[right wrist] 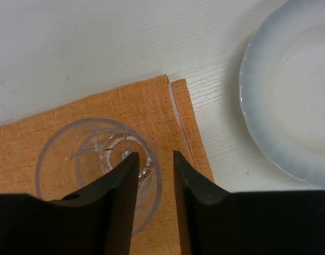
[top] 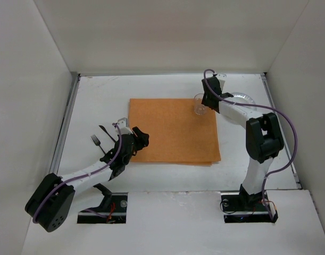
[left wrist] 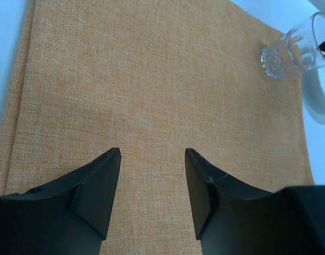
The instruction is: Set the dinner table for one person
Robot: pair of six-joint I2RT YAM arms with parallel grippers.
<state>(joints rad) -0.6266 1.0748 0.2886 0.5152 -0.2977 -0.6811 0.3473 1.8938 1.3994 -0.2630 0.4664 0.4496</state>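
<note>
The orange cloth mat [top: 173,130] lies in the middle of the white dinner table [top: 98,95]. A clear glass [top: 199,106] stands upright on the mat's far right corner. My right gripper [top: 205,102] is over it. In the right wrist view the right gripper [right wrist: 156,156] is open, one finger inside the glass [right wrist: 88,159] and the other outside its rim, with gaps on both sides of the wall. My left gripper [top: 142,139] is open and empty, low over the mat's near left part [left wrist: 151,79]; it shows in the left wrist view [left wrist: 152,154].
A white plate [top: 242,100] lies on the table just right of the mat's far corner, also in the right wrist view [right wrist: 295,90]. A black fork [top: 97,142] and knife [top: 105,130] lie left of the mat, beside my left arm. Metal rails run along the table's sides.
</note>
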